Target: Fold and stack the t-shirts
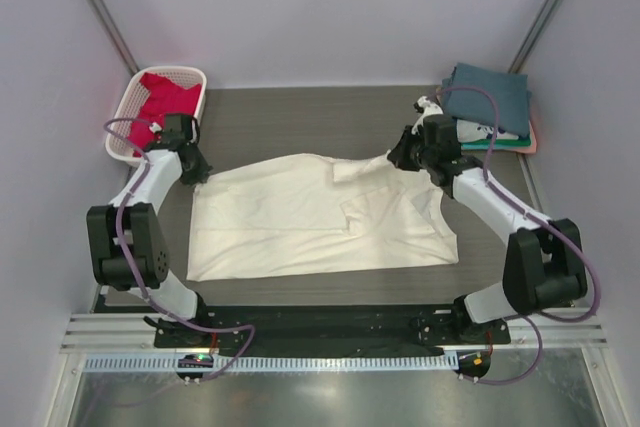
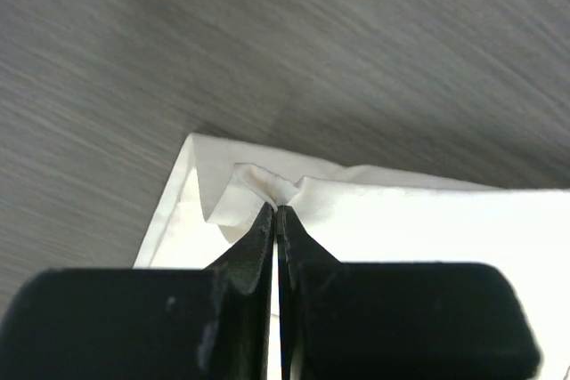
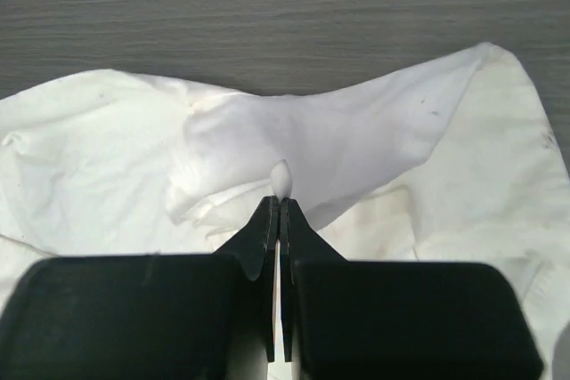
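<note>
While the large cream cloth t-shirt (image 1: 320,217) lies spread on the table (image 1: 300,112) | left jaws and right jaws clamp its far edge | so I can fold it.

Both arms same build: white link shells, chunky black joint housings. Left arm (image 1: 130,237) and right arm (image 1: 520,247) sit on a black base plate (image 1: 320,322), one at each end of it. Purple-grey cable per arm: left cable (image 1: 119,232), right cable (image 1: 493,117), both drop to small connectors just below the plate. Left hand (image 2: 278,211), right hand (image 3: 280,202): matte black, blocky rectangular body, two fingers (image 2: 254,246) tapering to thin tips. Ribbed white strip (image 1: 320,362) along the plate's near side.
</note>
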